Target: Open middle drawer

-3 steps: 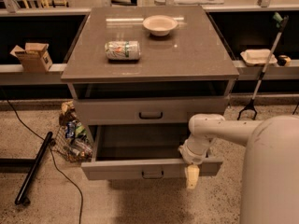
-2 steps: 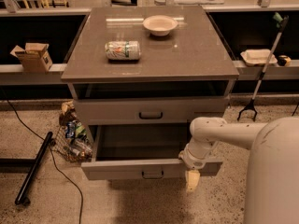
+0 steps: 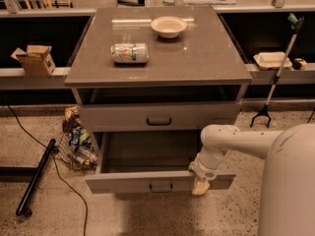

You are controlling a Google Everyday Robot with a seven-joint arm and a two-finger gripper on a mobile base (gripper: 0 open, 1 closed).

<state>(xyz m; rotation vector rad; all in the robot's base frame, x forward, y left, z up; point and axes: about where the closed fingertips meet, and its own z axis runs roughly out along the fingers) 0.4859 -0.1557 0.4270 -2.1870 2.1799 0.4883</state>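
The middle drawer (image 3: 123,182) is a wide grey front with a small dark loop handle (image 3: 161,186). It stands pulled well out from the cabinet, and its inside looks empty. The taller top drawer front (image 3: 158,117) above it is shut. The lowest drawer is hidden beneath the open one. My gripper (image 3: 200,185) hangs down over the right part of the middle drawer's front edge, right of the handle, at the end of my white arm (image 3: 231,141).
On the cabinet top (image 3: 206,58) are a white bowl (image 3: 169,26) and a can (image 3: 129,53) lying on its side. A bag of litter (image 3: 76,141), a black pole (image 3: 34,178) and a cable lie on the floor at left. A grabber tool (image 3: 278,73) leans at right.
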